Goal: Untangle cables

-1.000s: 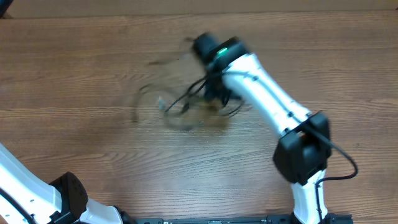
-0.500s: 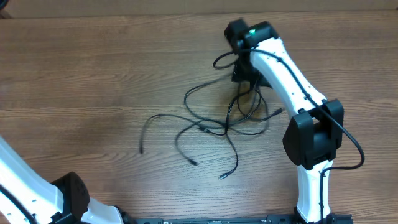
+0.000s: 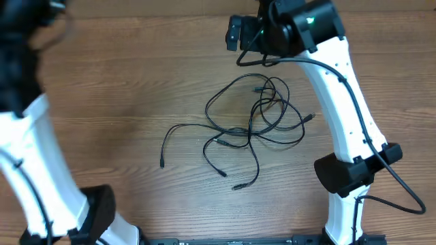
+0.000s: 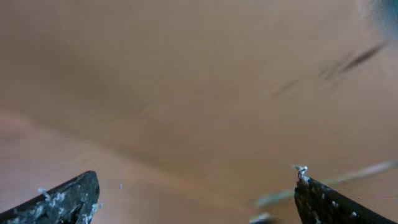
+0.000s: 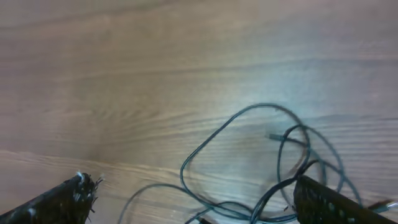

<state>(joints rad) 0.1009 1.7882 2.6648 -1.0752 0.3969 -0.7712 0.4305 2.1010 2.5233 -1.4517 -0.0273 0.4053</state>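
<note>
Overhead: cables (image 3: 248, 134) sprawled on table (image 3: 122, 88); L gripper (image 4: 194, 180), R gripper (image 5: 191, 182) spread wide, empty.

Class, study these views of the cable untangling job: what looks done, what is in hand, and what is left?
Done: the cables lie spread as loose strands, several plug tips lying free. In hand: nothing; the left gripper and right gripper are both open and empty. Left: the strands cross and loop over one another in the middle, so they need separating.
</note>
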